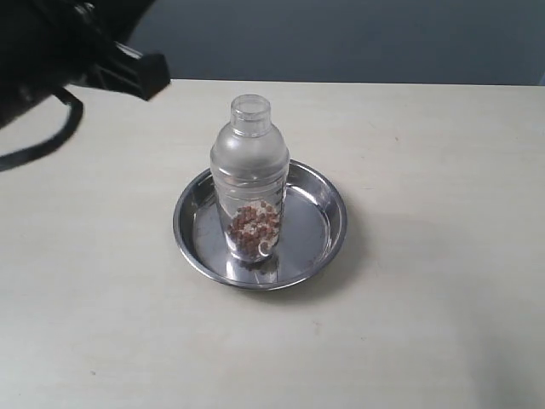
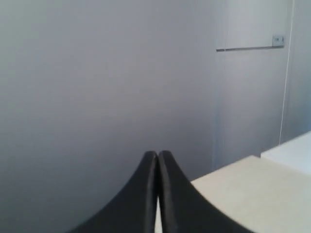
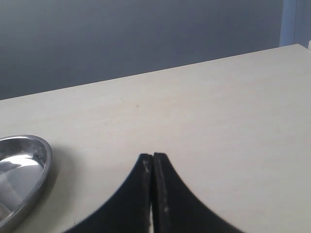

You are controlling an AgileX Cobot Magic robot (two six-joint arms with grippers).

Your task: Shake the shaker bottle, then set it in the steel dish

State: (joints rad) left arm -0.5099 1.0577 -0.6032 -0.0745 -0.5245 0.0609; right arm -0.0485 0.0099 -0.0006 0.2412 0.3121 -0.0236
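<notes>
The clear shaker bottle (image 1: 249, 183) stands upright inside the steel dish (image 1: 328, 200), brown pellets heaped at its bottom. No gripper touches it. The left arm (image 1: 68, 51) is raised at the upper left of the exterior view, well away from the dish. My left gripper (image 2: 158, 154) is shut and empty, pointing at a grey wall. My right gripper (image 3: 153, 156) is shut and empty above bare table, with the steel dish's rim (image 3: 41, 165) off to one side of it. The right gripper itself is out of the exterior view.
The beige table (image 1: 443, 170) stretches all round the dish. Its far edge meets a grey-blue wall (image 1: 358, 34). A black cable (image 1: 43, 145) loops down from the left arm. A white panel with a rail (image 2: 252, 47) shows in the left wrist view.
</notes>
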